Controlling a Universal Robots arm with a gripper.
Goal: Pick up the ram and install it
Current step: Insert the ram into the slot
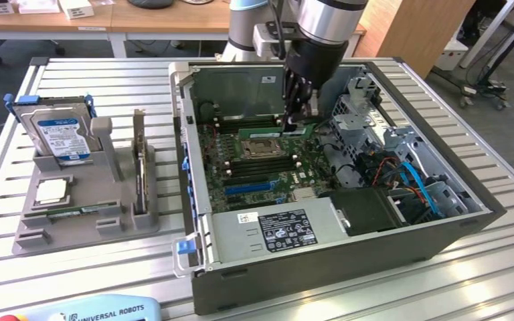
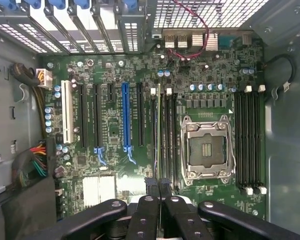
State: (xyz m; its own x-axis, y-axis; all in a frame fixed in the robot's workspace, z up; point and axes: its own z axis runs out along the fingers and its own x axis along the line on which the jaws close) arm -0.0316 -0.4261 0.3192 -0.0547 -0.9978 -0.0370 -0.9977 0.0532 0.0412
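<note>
Since the ram (image 1: 262,132) looks a light, stiff, brittle little board, holding it by its upper edge seems wise; the gripper (image 1: 291,126) is clamped on it, upper middle of the exterior view, at the motherboard (image 1: 257,170) slots.

The ram (image 1: 266,132) looks green, the motherboard (image 2: 210,75) dark green with one blue slot (image 2: 125,120), the gripper (image 2: 159,184) black.

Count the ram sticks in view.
2. The ram is gripped in the hand over the motherboard slots; a second stick lies in the grey holder beside the CPU. Others may be hidden.
</note>
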